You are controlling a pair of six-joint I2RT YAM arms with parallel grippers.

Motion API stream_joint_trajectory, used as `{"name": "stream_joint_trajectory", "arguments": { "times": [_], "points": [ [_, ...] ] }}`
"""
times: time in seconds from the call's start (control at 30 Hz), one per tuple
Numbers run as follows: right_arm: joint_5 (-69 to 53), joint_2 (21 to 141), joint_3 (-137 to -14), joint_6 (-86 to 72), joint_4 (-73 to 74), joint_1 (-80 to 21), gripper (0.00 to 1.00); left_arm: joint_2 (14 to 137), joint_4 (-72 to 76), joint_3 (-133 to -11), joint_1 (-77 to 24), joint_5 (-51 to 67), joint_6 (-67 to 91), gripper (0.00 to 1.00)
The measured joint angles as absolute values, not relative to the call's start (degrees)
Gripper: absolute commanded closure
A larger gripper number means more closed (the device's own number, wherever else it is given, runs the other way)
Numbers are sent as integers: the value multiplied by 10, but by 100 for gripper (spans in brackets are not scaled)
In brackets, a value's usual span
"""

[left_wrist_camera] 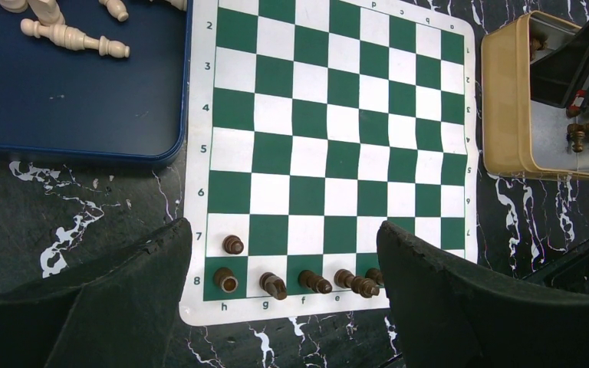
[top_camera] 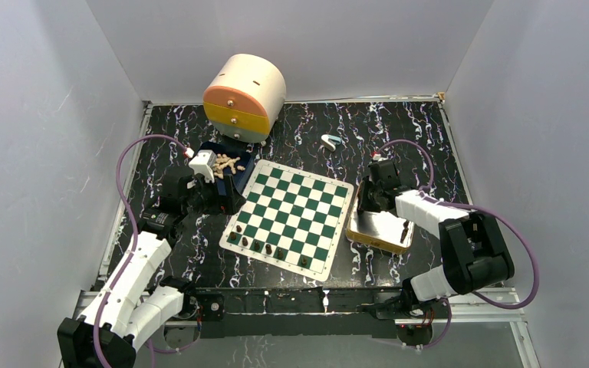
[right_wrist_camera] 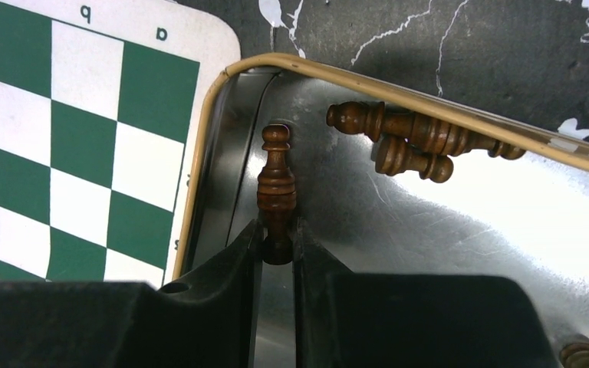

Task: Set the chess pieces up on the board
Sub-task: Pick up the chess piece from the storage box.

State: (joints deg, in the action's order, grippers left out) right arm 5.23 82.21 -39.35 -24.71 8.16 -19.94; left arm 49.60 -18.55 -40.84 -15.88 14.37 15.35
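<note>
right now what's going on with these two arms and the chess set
The right gripper is shut on the neck of a dark brown chess piece inside the metal tin, where other dark pieces lie. The left gripper hangs open by the chessboard, holding nothing. Several placed dark pieces sit along the board's near edge. The pale pieces lie in the blue tray.

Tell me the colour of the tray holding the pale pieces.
Dark blue; the tray shows best in the left wrist view.
</note>
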Motion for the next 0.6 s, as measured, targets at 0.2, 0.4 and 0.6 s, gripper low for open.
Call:
{"name": "stream_joint_trajectory", "arguments": {
  "times": [0.2, 0.4, 0.6],
  "points": [
    [56, 798, -397, -244, 123, -199, 87, 493, -189, -408, -159, 143, 154, 14],
    [60, 740, -397, -241, 156, -199, 90, 493, -189, -408, -159, 141, 154, 15],
    [55, 693, -397, -238, 190, -199, 90, 494, -189, -408, -159, 129, 164, 16]
  ]
}}
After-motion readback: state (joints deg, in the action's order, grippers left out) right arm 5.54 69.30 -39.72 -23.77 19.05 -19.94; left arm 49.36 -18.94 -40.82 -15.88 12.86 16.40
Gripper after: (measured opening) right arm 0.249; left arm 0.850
